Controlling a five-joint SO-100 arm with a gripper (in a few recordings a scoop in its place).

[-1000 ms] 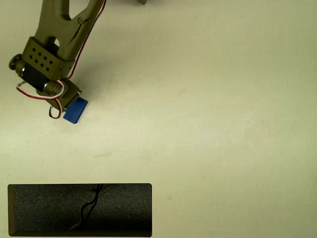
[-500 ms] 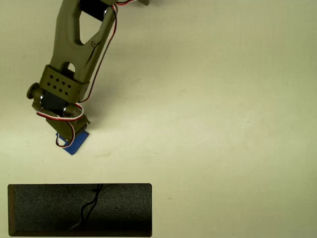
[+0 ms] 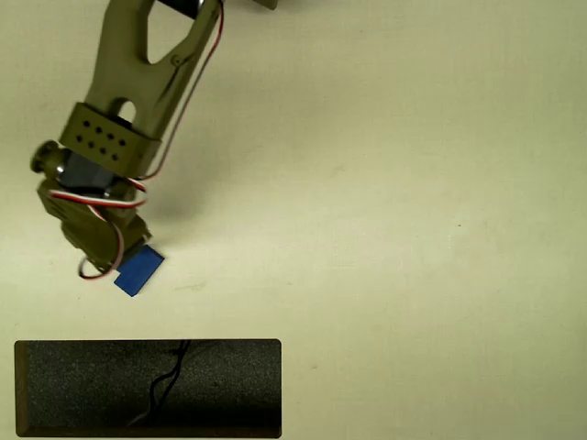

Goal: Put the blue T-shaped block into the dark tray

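Note:
In the overhead view the olive arm reaches down from the top left. Its gripper [image 3: 127, 264] sits under the wrist, and the fingers are mostly hidden by the servo and the red-white wires. The blue T-shaped block [image 3: 140, 272] sticks out at the gripper's lower right, held in the shut jaws above the table. The dark tray [image 3: 73, 385] lies at the bottom left, a short way below the block. It holds nothing but a thin black wire-like mark [image 3: 167, 380].
The pale table [image 3: 394, 229] stretches open to the right of the arm and the tray. The tray's lower rim lies close to the bottom edge of the picture.
The arm has swung downward toward the tray, carrying the blue block with it. Over the last half second the wrist turned and the block dropped slightly lower.

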